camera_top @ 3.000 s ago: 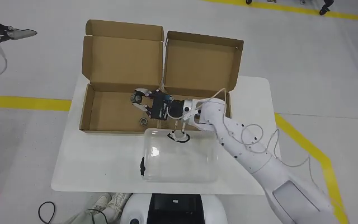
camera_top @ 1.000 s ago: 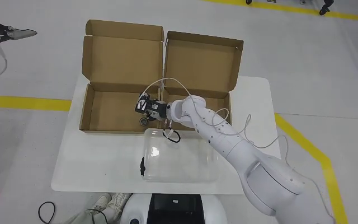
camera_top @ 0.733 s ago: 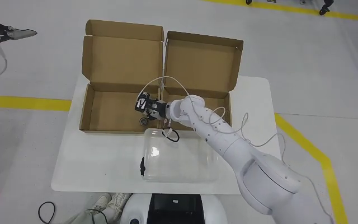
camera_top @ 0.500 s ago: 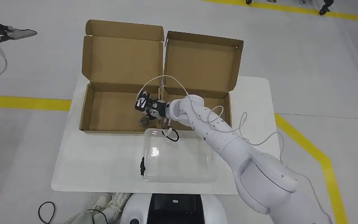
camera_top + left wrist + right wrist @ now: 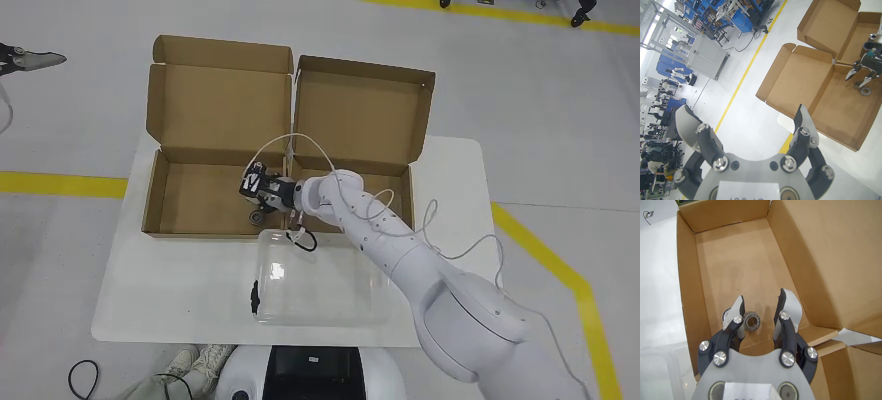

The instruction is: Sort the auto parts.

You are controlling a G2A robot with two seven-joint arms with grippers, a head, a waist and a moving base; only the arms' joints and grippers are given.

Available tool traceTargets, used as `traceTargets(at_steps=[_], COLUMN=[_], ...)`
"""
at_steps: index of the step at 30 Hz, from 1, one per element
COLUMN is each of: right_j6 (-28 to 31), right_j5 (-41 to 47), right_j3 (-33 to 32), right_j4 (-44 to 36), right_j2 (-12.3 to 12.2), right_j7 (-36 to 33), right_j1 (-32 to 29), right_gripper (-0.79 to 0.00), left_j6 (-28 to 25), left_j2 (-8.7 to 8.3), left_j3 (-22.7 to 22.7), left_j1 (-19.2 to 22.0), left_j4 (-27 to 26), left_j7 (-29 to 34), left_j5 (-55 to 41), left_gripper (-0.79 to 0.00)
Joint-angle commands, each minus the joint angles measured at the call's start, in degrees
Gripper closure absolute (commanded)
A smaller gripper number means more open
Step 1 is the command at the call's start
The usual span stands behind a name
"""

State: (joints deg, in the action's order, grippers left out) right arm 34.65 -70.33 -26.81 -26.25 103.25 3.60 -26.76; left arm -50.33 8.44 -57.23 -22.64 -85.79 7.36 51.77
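- My right hand [image 5: 762, 297] hangs low inside the left cardboard box [image 5: 745, 262]. The fingers are spread roughly halfway and grip nothing.
- A roller bearing [image 5: 752, 323] lies flat on the box floor between my fingers, just beside one pad and well apart from the other. A second metal ring [image 5: 725, 313] sits next to it, half hidden behind that finger.
- Judgement: both parts lie together near the box's near wall, so this box serves as the bearing pile. The straddling pose fits either a release or a pick; I cannot say which.
- The bearings are dull grey steel, each round with an open bore and a ribbed band of rollers. Lying flat they look stable, but on edge they would likely roll.
- The box is matte brown corrugated board with low walls and its lid flaps standing open.
- My left hand [image 5: 742, 113] is held out beside the desk [image 5: 150, 290], wide open and empty. I judge it is parked clear of the working arm.
- A second cardboard box [image 5: 360, 110] sits against the first. A clear plastic bin [image 5: 320, 280] with rounded corners stands just in front of both.
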Motion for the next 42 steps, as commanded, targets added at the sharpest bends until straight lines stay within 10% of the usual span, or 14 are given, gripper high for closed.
traceTargets(at_steps=[1,16,34,42], right_j6=[0.37,0.72,2.25,-2.91], right_j5=[-0.58,-8.75,-14.87,-16.71], right_j3=[-0.18,-6.07,-31.53,-39.56], right_j4=[-0.84,-17.29,-56.64,-69.05], right_j2=[-0.20,-7.28,-20.67,-23.09], right_j7=[2.18,12.76,1.20,-3.14], right_j1=[-0.22,-6.89,-35.23,-46.87], right_gripper=[-0.289,-0.289,-0.382,-0.785], left_j6=[0.00,0.00,0.00,0.00], left_j2=[0.00,0.00,0.00,0.00], left_j3=[0.00,0.00,0.00,0.00], left_j1=[0.00,0.00,0.00,0.00], left_j4=[0.00,0.00,0.00,0.00], left_j7=[0.00,0.00,0.00,0.00], left_j5=[0.00,0.00,0.00,0.00], left_gripper=[-0.785,-0.785,-0.785,-0.785])
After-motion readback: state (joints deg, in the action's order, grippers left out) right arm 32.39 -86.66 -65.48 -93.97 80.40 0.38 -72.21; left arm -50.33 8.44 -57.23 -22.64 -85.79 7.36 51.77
